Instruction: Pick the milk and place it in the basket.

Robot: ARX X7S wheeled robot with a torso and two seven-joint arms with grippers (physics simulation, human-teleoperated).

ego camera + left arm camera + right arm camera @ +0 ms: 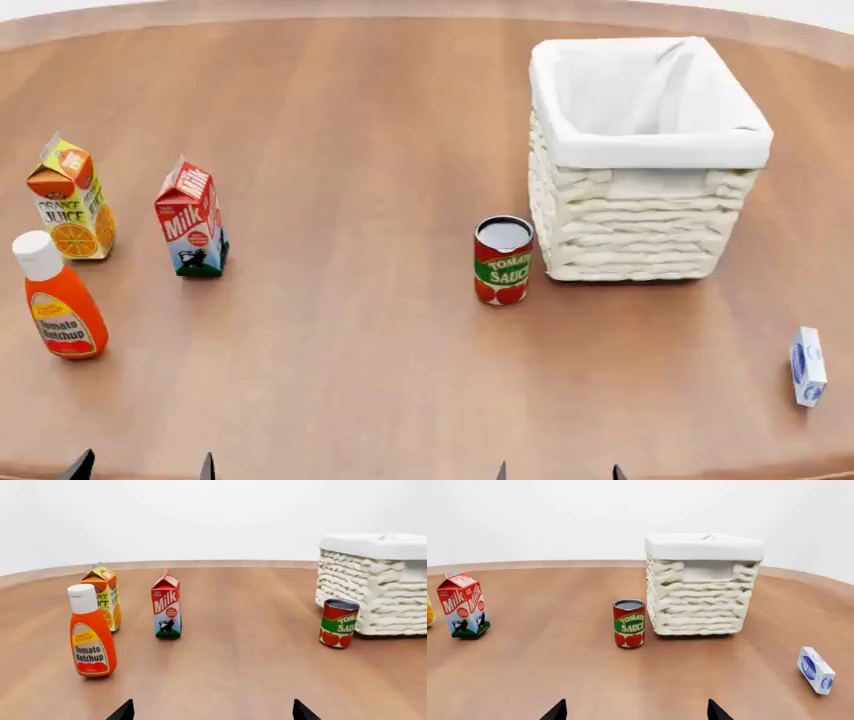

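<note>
Wooden round counter (pixel 374 360) under a plain white wall, carrying six things. At far right, cream wicker basket (pixel 641 215) with white liner, upright. Just beside its near-left corner, tomato sauce can (pixel 503 260), standing apart from it. At left, milk (pixel 190 218) upright, well apart from basket; orange juice carton (pixel 71 198) just left of it; tomato ketchup bottle (pixel 58 297) nearer, at far left. Small white-and-blue box (pixel 807 366) lying at near right. Left gripper (pixel 212 714) and right gripper (pixel 636 713) low at near edge, only dark fingers' tips showing, spread wide, holding nothing, touching nothing.
</note>
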